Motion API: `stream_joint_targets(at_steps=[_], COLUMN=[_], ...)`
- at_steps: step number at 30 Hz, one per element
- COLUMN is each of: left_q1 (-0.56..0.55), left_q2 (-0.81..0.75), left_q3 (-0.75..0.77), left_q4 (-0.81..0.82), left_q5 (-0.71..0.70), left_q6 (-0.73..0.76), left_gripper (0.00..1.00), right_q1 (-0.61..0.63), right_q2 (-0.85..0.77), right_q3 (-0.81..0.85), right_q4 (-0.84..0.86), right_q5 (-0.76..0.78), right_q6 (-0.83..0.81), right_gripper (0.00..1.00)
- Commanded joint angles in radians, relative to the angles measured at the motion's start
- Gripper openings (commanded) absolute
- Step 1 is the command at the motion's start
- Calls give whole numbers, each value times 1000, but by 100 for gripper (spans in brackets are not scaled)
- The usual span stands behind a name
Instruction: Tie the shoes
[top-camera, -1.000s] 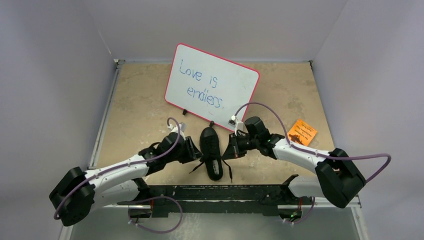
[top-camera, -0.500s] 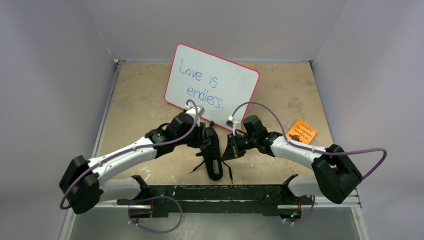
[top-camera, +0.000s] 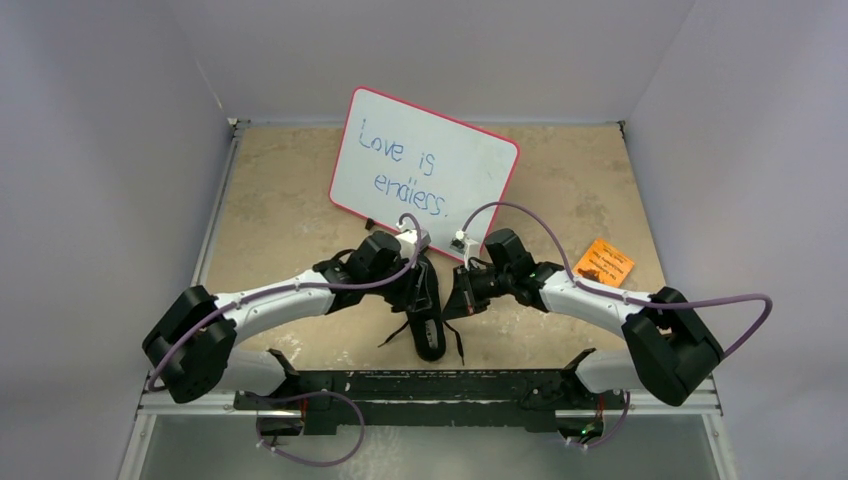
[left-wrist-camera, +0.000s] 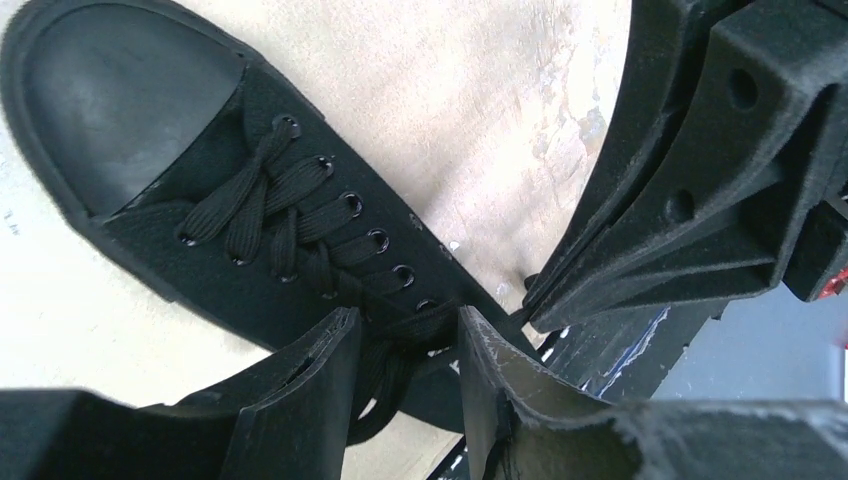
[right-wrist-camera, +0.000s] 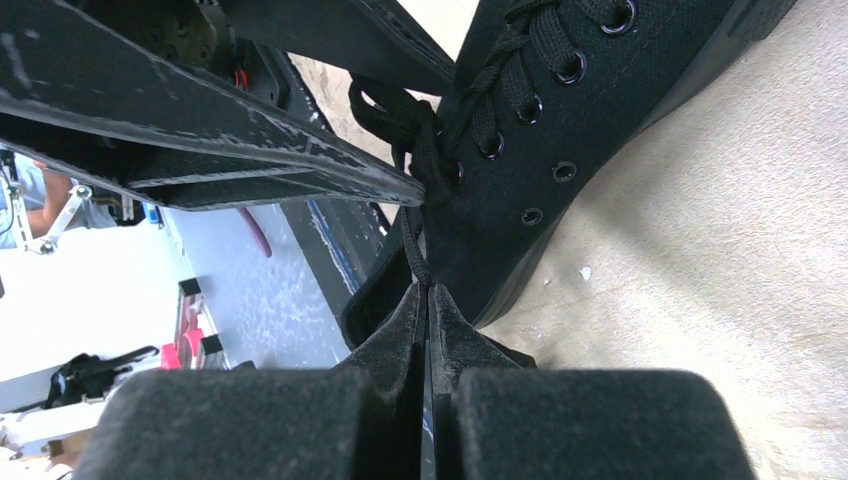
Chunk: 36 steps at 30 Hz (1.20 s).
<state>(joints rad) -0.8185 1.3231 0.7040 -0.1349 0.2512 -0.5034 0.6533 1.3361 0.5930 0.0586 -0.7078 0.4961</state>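
Note:
The black shoe (top-camera: 428, 325) lies on the tan table, toe toward the whiteboard, with loose lace ends trailing on both sides near its heel. My left gripper (top-camera: 424, 285) hangs over its laced part. In the left wrist view its jaws (left-wrist-camera: 405, 325) stand open astride the crossed laces (left-wrist-camera: 280, 215) by the top eyelets, beyond the toe cap (left-wrist-camera: 120, 100). My right gripper (top-camera: 452, 300) sits just right of the shoe. In the right wrist view it (right-wrist-camera: 425, 292) is shut on one thin lace (right-wrist-camera: 415, 235) that runs taut up to the eyelets of the shoe (right-wrist-camera: 560, 120).
A pink-framed whiteboard (top-camera: 425, 165) with blue writing lies behind the shoe. An orange card (top-camera: 604, 264) rests at the right. A black rail (top-camera: 430, 388) runs along the near table edge. White walls close in both sides.
The left arm has swung right and away from its base, from beside the shoe to above its laces, its jaws widening. The right gripper has kept its hold and place.

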Motion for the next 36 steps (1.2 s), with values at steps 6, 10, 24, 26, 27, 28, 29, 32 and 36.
stream_joint_targets(at_steps=[6,10,24,26,27,28,29,32,36], left_q1=[5,5,5,5,5,4,5,5,5], left_q2=[43,33,-26,-42,-48,-53,-58,-68,-82], left_q3=[-11,-17,-30,-40,-44,-47,-53,-69,-95], left_q4=[91,77,119,136,151,153,153,162,189], left_q5=[60,40,32,37,39,41,42,51,55], left_q6=[21,22,-98,-109,-114,-117,-121,-137,-160], left_gripper=[30,22,0,0,0,0,0,0,0], right_q1=[2,1,61,74,81,89,95,108,111], right_q2=[-6,-4,48,50,51,52,53,54,31], right_q3=[36,40,67,59,51,45,41,34,-4], right_q4=[12,12,111,142,166,189,198,184,197], right_q5=[-42,-44,10,54,75,92,114,181,227], right_q6=[-14,-14,84,132,159,182,201,245,289], right_gripper=[0,0,0,0,0,0,0,0,0])
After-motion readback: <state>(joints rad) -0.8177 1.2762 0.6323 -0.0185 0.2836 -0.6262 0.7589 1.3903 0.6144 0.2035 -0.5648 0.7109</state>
